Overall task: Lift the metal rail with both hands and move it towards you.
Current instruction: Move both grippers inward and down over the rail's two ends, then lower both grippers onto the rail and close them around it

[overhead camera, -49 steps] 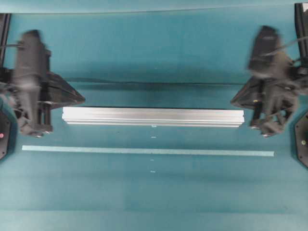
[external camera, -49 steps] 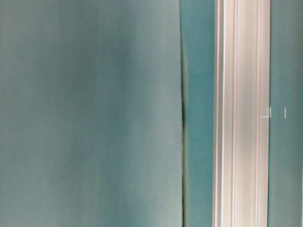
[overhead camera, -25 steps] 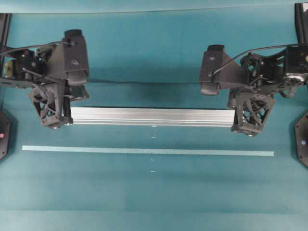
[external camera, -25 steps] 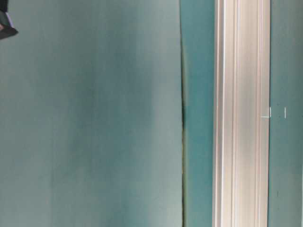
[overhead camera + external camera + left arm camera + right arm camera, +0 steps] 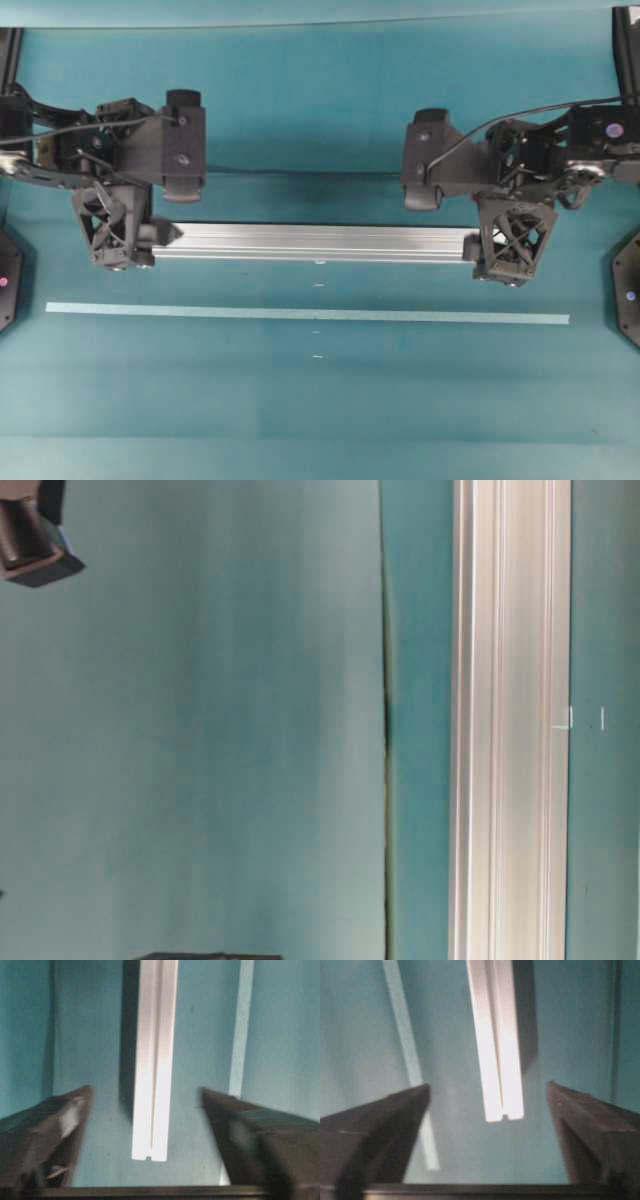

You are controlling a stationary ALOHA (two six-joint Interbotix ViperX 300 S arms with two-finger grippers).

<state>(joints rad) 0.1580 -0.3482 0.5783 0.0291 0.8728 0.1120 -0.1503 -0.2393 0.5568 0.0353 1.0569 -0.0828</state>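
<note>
Grooved silver aluminium rail [image 5: 315,243], long and straight, lies flat across the middle of a matte teal table covering [image 5: 320,400], its lengthwise channels catching the light. A dark seam [image 5: 386,720] runs through the covering parallel to the bar on its far side. On the near side, apart from it, a thin flat pale-blue tape strip [image 5: 300,314] runs parallel too. The black left gripper [image 5: 118,232], with lattice-patterned fingers, hangs over the bar's left end; the matching right gripper [image 5: 512,242] sits over the right end. Each wrist view shows the fingers spread wide either side of the bar's end, not touching it.
</note>
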